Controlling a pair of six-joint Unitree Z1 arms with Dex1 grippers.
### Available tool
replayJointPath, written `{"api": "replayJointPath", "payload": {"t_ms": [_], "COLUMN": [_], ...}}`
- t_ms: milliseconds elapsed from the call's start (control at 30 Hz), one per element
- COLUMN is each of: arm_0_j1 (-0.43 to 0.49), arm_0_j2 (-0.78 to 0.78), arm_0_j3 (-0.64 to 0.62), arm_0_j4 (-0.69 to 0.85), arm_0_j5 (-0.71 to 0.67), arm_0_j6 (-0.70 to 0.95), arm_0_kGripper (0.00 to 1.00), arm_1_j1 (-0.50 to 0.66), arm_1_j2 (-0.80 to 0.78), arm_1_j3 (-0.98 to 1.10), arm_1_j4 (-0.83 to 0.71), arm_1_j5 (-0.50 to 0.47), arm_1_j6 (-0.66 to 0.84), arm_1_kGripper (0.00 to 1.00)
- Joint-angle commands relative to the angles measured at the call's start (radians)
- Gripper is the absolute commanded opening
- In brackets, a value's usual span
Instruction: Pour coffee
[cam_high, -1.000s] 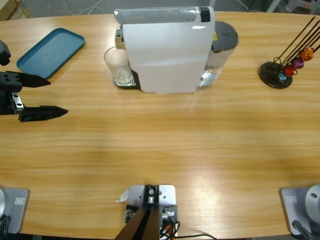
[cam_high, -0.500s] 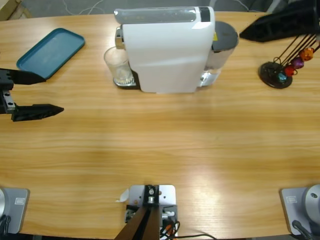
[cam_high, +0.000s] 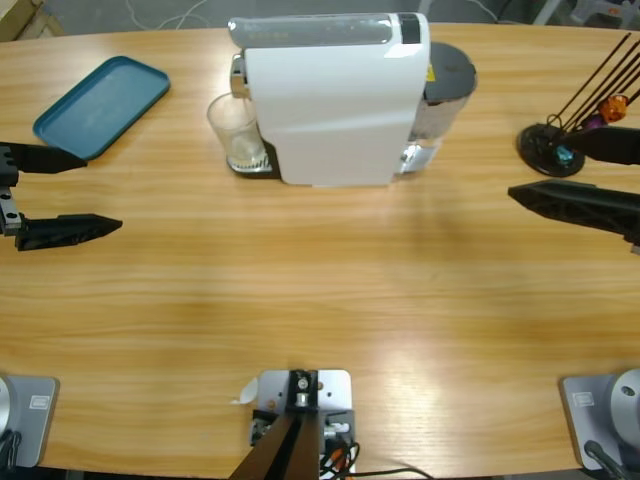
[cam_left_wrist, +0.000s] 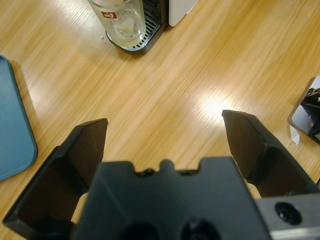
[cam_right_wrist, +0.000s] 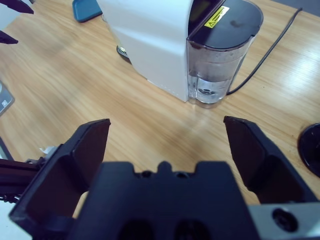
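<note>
Spanning the whole scene, the wooden table (cam_high: 320, 300) carries a white coffee machine (cam_high: 335, 100) well ahead of both grippers. The glass (cam_high: 236, 133) stands under its spout, far beyond the left gripper (cam_high: 70, 193), jaws apart; coffee inside cannot be told. The right gripper (cam_high: 580, 175) is likewise spread, empty.

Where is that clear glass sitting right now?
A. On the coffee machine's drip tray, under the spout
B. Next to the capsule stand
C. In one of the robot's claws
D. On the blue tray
A: the glass tumbler stands on the dark drip tray against the white coffee machine, with both grippers well away from it.
</note>
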Motion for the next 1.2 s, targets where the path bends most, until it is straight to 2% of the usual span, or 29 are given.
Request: {"api": "replayJointPath", "payload": {"t_ms": [33, 200, 667, 1200], "arm_0_j1": [-0.01, -0.011, -0.01, -0.01], "arm_0_j2": [0.012, -0.007, -0.092, -0.047], "arm_0_j3": [0.04, 0.054, 0.069, 0.073], "arm_0_j4": [-0.005, -0.009, -0.093, -0.118], "arm_0_j5": [-0.015, -0.013, -0.021, -0.01], "arm_0_j6": [-0.012, -0.012, -0.015, -0.013], "arm_0_kGripper": [1.0, 1.0, 1.0, 1.0], "arm_1_j1": [0.008, 0.008, 0.008, 0.008], "arm_1_j2": [-0.045, -0.042, -0.039, -0.026], "arm_1_j3": [0.038, -0.011, 0.008, 0.009], "arm_1_j4": [-0.023, 0.071, 0.082, 0.088], "arm_1_j5": [0.0, -0.022, -0.023, -0.026], "arm_1_j6": [0.009, -0.006, 0.011, 0.012], "arm_1_kGripper": [1.0, 1.0, 1.0, 1.0]}}
